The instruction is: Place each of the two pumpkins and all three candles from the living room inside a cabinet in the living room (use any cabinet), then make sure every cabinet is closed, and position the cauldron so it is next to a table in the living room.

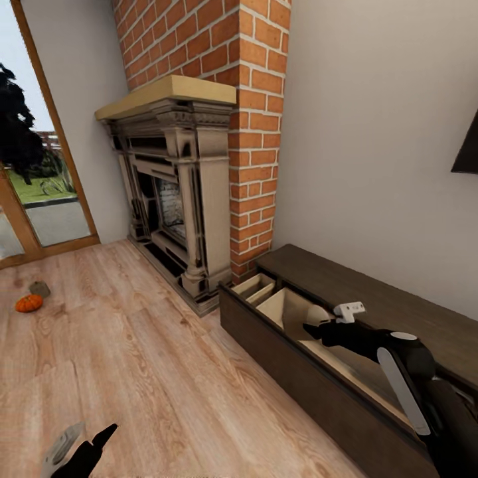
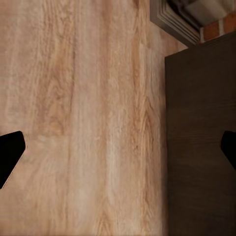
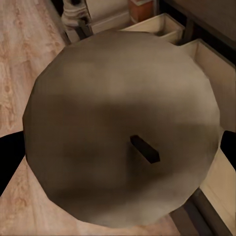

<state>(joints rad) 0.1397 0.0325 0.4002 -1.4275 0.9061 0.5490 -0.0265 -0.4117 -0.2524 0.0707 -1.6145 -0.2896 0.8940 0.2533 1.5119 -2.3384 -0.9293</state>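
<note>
While held over the open drawer of the long low dark-brown wood cabinet (image 1: pixel 372 292) at lower right of the head view: stubby cream-to-tan candle (image 1: pixel 317 315), clamped between fingers of right gripper (image 1: pixel 318 325). Seen end-on in the right wrist view: candle (image 3: pixel 123 128) as broad faceted disc, dull tan with darker brown shading toward centre, short black wick lying off-centre. Black fingertips (image 3: pixel 10 157) visible at both edges of the disc, pressed to its sides.

Drawer pulled out toward the floor, pale wood inside, divided into compartments (image 1: pixel 255 287); candle above the larger compartment nearest the arm, contact with drawer bottom cannot be told.

At left edge of the head view, on light wood plank floor (image 1: pixel 133 358): small round ribbed bright-orange pumpkin (image 1: pixel 28 303), touching or just beside a second small grey-tan candle (image 1: pixel 40 288) behind it.

Left gripper (image 1: pixel 83 445) low at bottom left, fingers apart, holding nothing; in the left wrist view, floor and dark cabinet front (image 2: pixel 201 137) between the spread tips.

Upper centre: ornate grey fireplace surround (image 1: pixel 176 192) against red brick chimney (image 1: pixel 245 99). Far left: glazed door (image 1: pixel 33 166).
</note>
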